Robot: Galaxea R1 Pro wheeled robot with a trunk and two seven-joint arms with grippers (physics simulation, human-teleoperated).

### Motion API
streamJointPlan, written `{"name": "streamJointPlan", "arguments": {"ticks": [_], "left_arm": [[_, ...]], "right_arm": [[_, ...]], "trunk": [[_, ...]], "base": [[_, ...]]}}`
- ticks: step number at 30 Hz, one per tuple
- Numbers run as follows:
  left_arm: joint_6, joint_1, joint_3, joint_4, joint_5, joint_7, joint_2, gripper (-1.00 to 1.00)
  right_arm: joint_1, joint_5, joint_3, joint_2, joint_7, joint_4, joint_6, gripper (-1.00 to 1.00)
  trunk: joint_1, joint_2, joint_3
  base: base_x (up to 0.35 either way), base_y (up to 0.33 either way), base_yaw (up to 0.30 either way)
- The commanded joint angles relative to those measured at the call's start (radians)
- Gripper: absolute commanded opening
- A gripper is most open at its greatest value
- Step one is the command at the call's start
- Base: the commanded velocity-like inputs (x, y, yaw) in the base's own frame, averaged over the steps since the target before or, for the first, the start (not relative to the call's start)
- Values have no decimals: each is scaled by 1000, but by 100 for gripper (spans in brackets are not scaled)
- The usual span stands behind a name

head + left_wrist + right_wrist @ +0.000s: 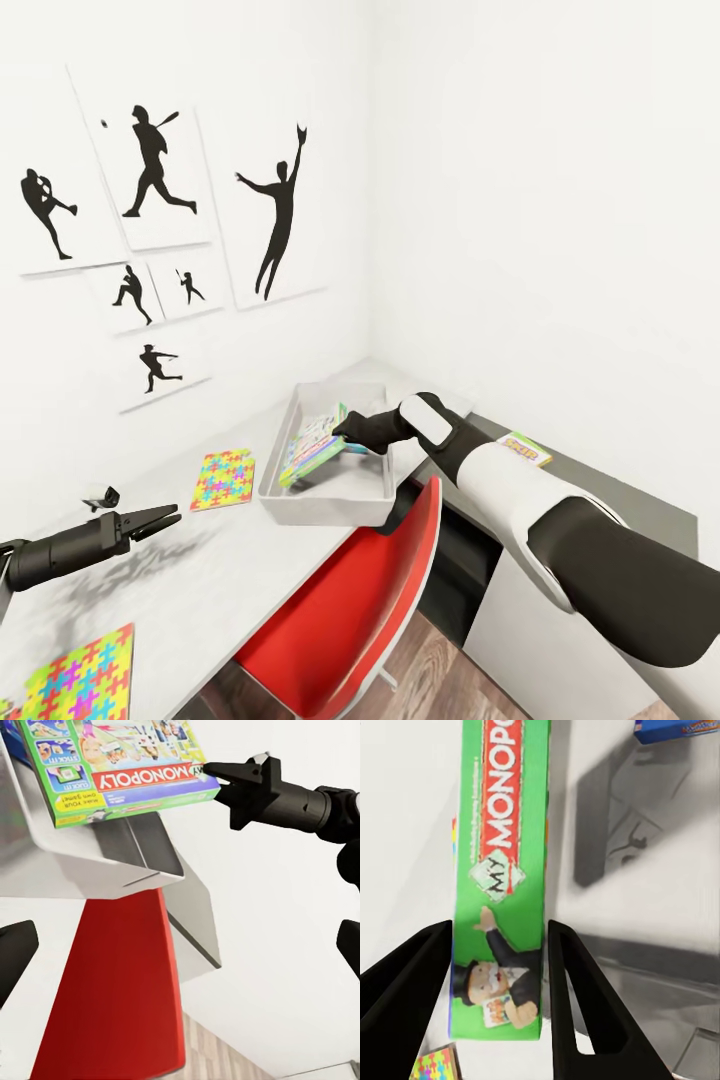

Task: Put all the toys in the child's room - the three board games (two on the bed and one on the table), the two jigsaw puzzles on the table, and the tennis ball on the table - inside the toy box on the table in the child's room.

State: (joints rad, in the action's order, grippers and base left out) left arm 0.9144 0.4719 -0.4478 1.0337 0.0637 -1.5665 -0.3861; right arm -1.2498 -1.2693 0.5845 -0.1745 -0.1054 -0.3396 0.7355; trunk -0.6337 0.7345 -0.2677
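Observation:
My right gripper (347,432) reaches into the light grey toy box (320,512) and is shut on a green Monopoly board game (315,445). The game leans tilted, one end over the toy box rim (112,862). In the right wrist view both fingers press the sides of the board game (502,832), and a blue board game (675,727) lies deeper in the box. My left gripper (165,520) hovers open over the pale table (200,570), nothing between its fingers (15,952). Two jigsaw puzzles (223,480) (80,685) lie on the table. The tennis ball and the bed are out of view.
A third board game (525,448) lies on the lower dark-grey cabinet top behind my right arm. A red chair (340,600) stands tucked under the table just in front of the toy box. White walls with black athlete posters (150,180) close off the far side.

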Motion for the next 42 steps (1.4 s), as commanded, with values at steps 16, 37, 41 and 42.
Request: {"name": "streamJointPlan", "arguments": {"ticks": [16, 37, 41, 42], "left_arm": [[11, 1, 0, 0, -1, -4, 0, 100], [11, 1, 0, 0, -1, -4, 0, 100], [11, 1, 0, 0, -1, -4, 0, 100], [11, 1, 0, 0, -1, -4, 0, 100]], "right_arm": [[-1, -10, 3, 0, -12, 1, 1, -100], [-1, -10, 3, 0, -13, 1, 1, -100], [0, -10, 3, 0, -13, 1, 1, -100], [0, -10, 3, 0, -13, 1, 1, -100]], "trunk": [[-46, 86, -39], [-69, 128, -58], [-69, 128, -58], [-69, 128, -58]], "base": [[0, 0, 0], [0, 0, 0], [0, 10, 0], [0, 42, 0]]}}
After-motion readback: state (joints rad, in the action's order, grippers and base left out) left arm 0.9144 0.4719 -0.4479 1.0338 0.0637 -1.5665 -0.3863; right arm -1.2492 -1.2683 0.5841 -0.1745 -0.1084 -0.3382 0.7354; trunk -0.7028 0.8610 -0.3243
